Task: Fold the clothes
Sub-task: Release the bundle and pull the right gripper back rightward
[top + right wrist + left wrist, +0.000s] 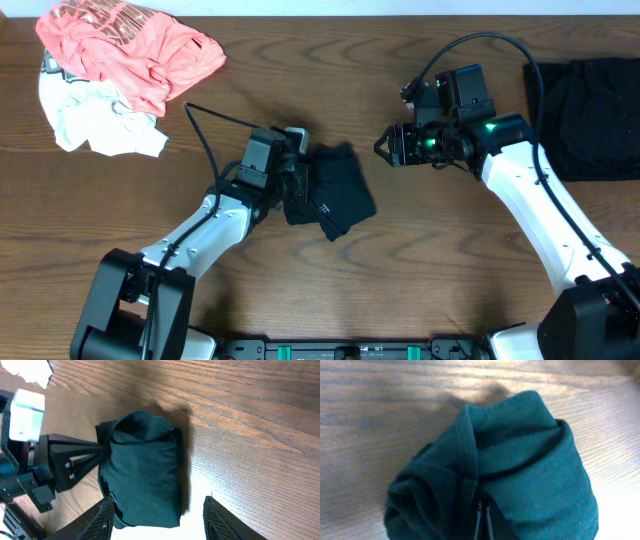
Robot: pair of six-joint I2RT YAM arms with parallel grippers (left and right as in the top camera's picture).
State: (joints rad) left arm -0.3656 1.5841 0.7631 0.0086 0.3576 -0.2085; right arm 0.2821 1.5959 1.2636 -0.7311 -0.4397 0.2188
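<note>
Left jaws clamp the edge of the folded matte black fabric garment (pixel 340 195), likely to steady it, while right jaws hang apart, empty.

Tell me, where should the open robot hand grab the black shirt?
Grab the black garment by its free edge facing the right gripper, probably coming down from that side. The left gripper pinches the opposite edge, and the cloth lies bunched on the table.
</note>
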